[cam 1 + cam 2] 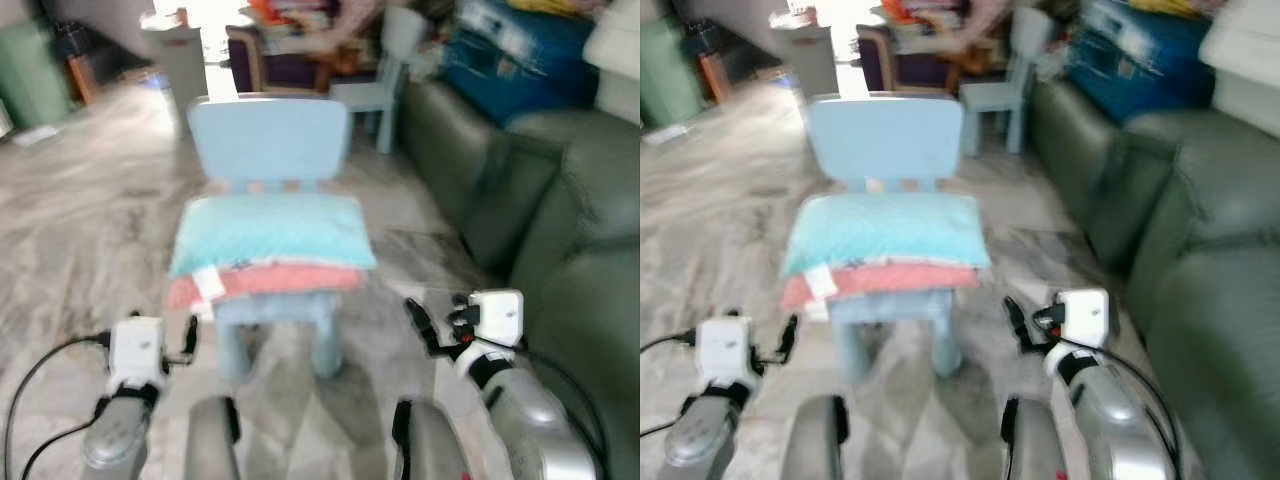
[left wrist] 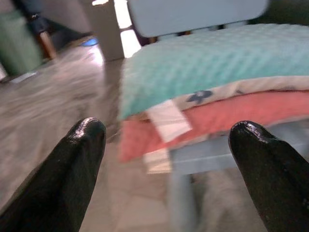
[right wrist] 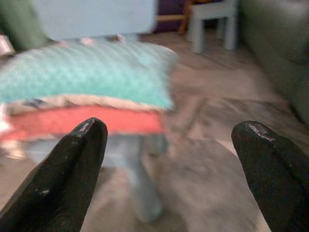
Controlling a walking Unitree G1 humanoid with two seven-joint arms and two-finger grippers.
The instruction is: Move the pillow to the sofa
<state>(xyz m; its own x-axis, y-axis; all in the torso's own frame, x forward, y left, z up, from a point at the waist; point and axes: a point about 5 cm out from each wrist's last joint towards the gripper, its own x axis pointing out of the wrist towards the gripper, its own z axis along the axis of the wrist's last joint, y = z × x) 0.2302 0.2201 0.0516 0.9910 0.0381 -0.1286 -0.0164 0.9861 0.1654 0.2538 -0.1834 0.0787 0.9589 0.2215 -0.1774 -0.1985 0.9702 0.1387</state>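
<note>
A pale blue chair [image 1: 268, 140] stands on grey marbled floor [image 1: 90, 220].

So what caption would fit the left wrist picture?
Open left gripper facing two stacked pillows, teal over pink, on a light blue chair.

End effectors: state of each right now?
Left end effector: open, holding nothing, short of the pillows.
Right end effector: open, holding nothing.
</note>
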